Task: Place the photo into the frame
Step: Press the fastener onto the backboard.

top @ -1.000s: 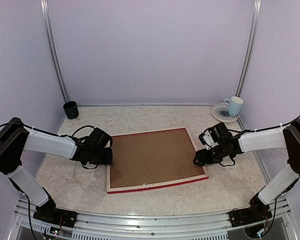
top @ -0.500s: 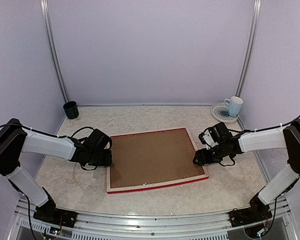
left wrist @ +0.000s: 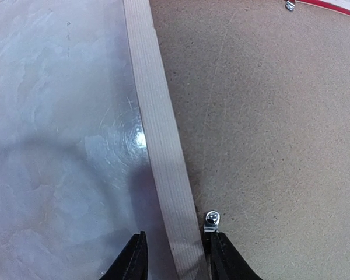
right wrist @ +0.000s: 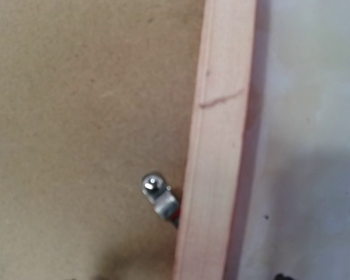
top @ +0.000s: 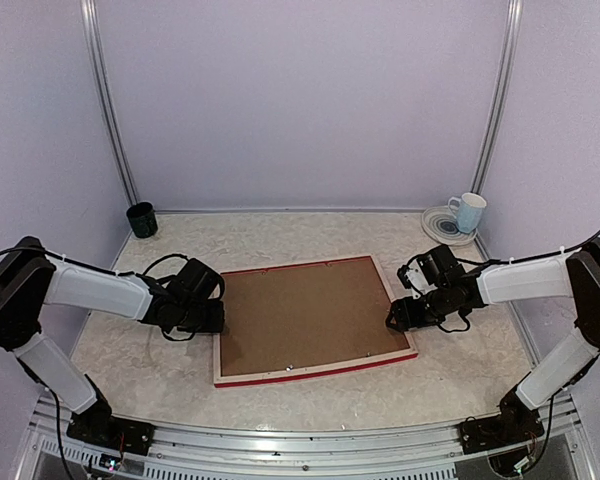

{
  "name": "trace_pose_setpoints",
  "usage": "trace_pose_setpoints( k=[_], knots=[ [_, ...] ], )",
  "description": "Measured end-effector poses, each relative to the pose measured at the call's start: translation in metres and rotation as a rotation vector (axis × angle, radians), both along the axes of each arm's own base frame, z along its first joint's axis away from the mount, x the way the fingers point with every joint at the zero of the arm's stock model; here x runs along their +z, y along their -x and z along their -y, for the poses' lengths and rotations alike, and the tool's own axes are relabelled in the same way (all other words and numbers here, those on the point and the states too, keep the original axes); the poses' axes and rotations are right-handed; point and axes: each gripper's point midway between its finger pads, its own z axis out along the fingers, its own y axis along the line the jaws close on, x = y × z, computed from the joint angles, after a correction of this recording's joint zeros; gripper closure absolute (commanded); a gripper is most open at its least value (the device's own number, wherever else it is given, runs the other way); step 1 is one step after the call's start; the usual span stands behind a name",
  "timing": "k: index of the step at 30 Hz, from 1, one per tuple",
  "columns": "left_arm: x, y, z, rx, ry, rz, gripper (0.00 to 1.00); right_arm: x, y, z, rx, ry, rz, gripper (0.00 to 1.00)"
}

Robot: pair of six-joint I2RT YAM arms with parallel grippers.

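Observation:
The frame [top: 316, 375] lies face down on the table, pale wood back up and red edges showing. The brown backing board [top: 305, 315] fills it. The photo is hidden. My left gripper [top: 218, 317] is open at the frame's left rail. In the left wrist view [left wrist: 175, 261] its fingers straddle the rail [left wrist: 162, 146], one beside a metal clip [left wrist: 212, 220]. My right gripper [top: 394, 320] is low over the right rail [right wrist: 219, 146], near another clip [right wrist: 158, 193]. Only the dark tips of its fingers show, far apart at the bottom of the right wrist view.
A dark cup [top: 141, 219] stands at the back left corner. A white mug [top: 469, 212] sits on a patterned plate [top: 440, 228] at the back right. Purple walls close in the table on three sides.
The left gripper has shifted very slightly at the left rail. The right arm and the frame have not moved.

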Motion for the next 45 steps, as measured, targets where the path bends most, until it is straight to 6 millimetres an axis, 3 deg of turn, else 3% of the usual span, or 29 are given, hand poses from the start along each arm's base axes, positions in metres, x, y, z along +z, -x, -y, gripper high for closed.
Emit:
trace_pose_setpoints(
  k=[8,32,35,38,41,45],
  knots=[
    [-0.0027,-0.0015,0.003,-0.004,0.004,0.004,0.64,0.0,0.0,0.0,0.0,0.0,0.0,0.27],
    [-0.0021,-0.0082,0.0073,0.015,0.033,0.031,0.99,0.0,0.0001,0.0001,0.0,0.001,0.0,0.27],
    [-0.0018,-0.0082,0.007,0.017,0.035,0.034,0.96,0.0,0.0001,0.0001,0.0,0.001,0.0,0.27],
    [-0.0014,-0.0082,0.007,0.017,0.031,0.038,0.8,0.0,0.0001,0.0001,0.001,0.001,0.0,0.27],
    [-0.0011,-0.0076,0.0058,0.018,0.012,0.041,0.71,0.0,0.0001,0.0001,0.001,0.001,0.0,0.27],
    [-0.0004,-0.007,0.0024,0.008,-0.026,0.036,0.69,0.0,0.0001,0.0001,0.001,0.001,0.0,0.27]
  ],
)
